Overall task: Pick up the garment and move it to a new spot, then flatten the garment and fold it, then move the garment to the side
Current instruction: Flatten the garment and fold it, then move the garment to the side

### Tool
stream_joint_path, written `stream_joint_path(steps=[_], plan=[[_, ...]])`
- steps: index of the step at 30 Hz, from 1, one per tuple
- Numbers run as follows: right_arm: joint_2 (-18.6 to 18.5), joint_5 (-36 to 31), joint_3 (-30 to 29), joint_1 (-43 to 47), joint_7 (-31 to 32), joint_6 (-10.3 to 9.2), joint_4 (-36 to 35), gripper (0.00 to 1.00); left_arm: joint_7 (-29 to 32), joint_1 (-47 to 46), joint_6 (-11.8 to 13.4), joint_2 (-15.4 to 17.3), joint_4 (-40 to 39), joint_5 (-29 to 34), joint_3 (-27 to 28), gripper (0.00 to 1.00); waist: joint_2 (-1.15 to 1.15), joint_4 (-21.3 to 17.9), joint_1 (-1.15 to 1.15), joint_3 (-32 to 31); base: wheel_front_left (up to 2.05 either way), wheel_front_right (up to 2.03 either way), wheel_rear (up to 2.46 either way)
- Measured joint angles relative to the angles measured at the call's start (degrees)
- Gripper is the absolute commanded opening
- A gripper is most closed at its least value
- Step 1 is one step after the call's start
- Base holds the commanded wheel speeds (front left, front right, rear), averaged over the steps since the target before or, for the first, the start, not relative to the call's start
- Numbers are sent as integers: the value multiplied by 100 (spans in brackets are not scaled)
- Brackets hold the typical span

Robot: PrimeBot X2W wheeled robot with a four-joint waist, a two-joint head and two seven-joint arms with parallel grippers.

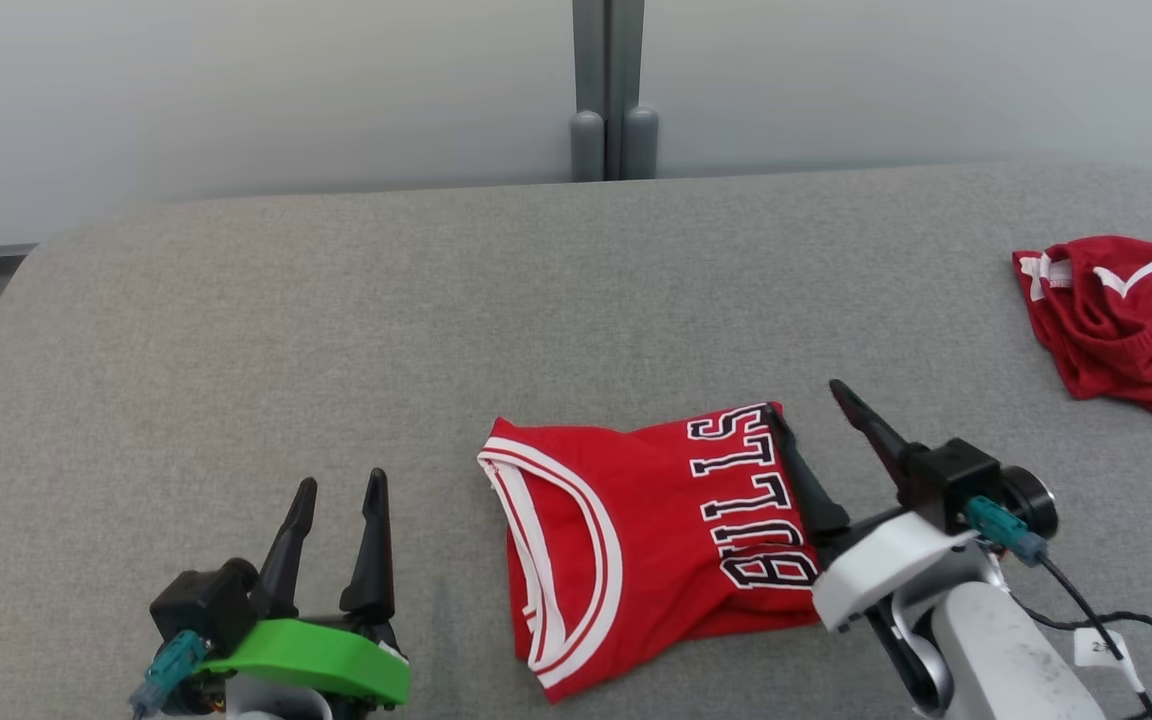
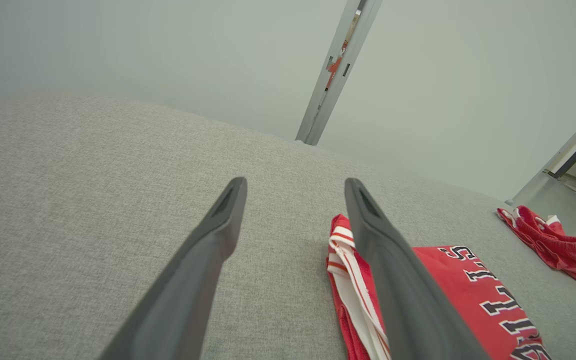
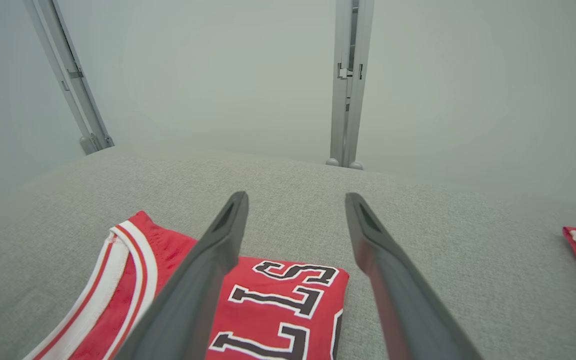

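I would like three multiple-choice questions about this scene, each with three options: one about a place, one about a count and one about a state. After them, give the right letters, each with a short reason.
1. Where on the grey table does the crumpled red garment lie?
A. by the right edge
B. by the left edge
C. in the very middle

2. How many red garments lie on the table?
A. one
B. two
C. three

3. In which state is the right gripper?
A. open
B. shut on cloth
C. shut on a cable

Answers:
1 A: the head view shows it at the table's right side.
2 B: there are the folded jersey and the crumpled red garment.
3 A: its two fingers stand apart at the jersey's right edge, clamping nothing.
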Motion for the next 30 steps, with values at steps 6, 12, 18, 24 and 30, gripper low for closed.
stream_joint_path(steps=[6,12,18,24,30], plan=[[0,-96,-766,531,0,0,-516,100,0,224,0,-21,-46,103,183,100,0,-68,0,-75,0,0,0],[-3,109,-1250,1000,0,0,-809,100,1,432,0,-53,-111,353,336,100,0,-100,0,-163,0,0,0],[0,240,-1408,1312,0,0,-850,100,1,544,0,-104,-137,386,392,100,0,-125,0,-174,0,0,0],[0,238,-1400,1326,0,0,-825,100,0,583,0,-120,-129,397,431,100,0,-151,0,-134,0,0,0],[0,204,-1327,1309,0,0,-773,100,1,583,0,-131,-100,427,439,100,0,-135,0,-104,0,0,0]])
